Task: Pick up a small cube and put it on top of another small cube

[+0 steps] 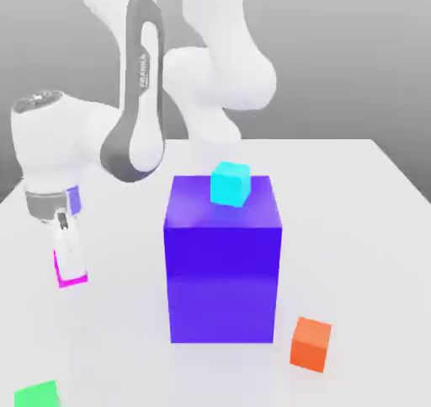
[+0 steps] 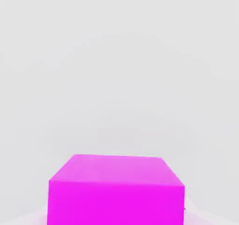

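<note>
Down at the exterior view's left, the tool [image 1: 71, 262] was clamped on the magenta cube [image 1: 71, 279], right at the white surface [image 1: 362, 228]. The hand view had that cube [image 2: 116, 191] up close. A cyan cube [image 1: 230, 184] sat atop the big blue block [image 1: 223, 258]; an orange cube [image 1: 311, 344] and a green cube [image 1: 36, 393] lay apart.

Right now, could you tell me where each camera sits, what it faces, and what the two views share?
Exterior view: off the arm, above the white table, facing the big blue block, cyan cube, orange cube and green cube; the white arm and gripper show.
Hand view: on the hand, looking at the magenta cube close up.
Shared: the magenta cube, on which the gripper has closed.
</note>
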Controlling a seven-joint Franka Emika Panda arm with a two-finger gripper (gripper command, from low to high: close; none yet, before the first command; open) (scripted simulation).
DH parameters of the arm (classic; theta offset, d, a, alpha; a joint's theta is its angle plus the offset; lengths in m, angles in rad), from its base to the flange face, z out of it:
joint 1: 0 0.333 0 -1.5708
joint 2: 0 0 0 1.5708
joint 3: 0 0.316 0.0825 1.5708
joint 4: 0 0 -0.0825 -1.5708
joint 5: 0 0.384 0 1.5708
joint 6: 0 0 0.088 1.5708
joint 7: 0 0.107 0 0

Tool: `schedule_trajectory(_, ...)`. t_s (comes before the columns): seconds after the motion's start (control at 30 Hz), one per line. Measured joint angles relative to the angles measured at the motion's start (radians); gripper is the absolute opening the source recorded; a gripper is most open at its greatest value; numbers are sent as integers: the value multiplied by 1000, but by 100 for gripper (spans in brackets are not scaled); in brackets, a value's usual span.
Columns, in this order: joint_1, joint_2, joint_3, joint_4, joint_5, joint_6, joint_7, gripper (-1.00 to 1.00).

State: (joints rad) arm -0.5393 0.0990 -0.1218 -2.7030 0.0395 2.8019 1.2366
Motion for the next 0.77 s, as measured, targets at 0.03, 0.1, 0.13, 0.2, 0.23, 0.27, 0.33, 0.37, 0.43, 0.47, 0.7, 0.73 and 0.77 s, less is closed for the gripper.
schedule_trajectory(0.03, 9, 13, 6, 34, 0, -21, 19, -100)
schedule_trajectory(0.1, 29, 43, 19, 105, 1, -63, 57, -100)
schedule_trajectory(0.13, 39, 58, 26, 141, 1, -84, 77, -100)
schedule_trajectory(0.2, 60, 89, 38, 214, 0, -125, 118, -100)
schedule_trajectory(0.23, 72, 104, 42, 250, 0, -146, 138, -100)
schedule_trajectory(0.27, 84, 119, 47, 286, -1, -167, 159, -100)
schedule_trajectory(0.33, 107, 150, 57, 359, -4, -208, 202, -100)
schedule_trajectory(0.37, 119, 166, 61, 395, -6, -229, 223, -100)
schedule_trajectory(0.43, 143, 197, 70, 467, -9, -270, 266, -100)
schedule_trajectory(0.47, 156, 212, 73, 503, -11, -290, 288, -100)
schedule_trajectory(0.7, 167, 358, 82, 552, -3, -194, 306, 100)
schedule_trajectory(0.73, 167, 358, 82, 552, -3, -194, 306, 100)
schedule_trajectory(0.77, 167, 358, 82, 552, -3, -194, 306, 100)
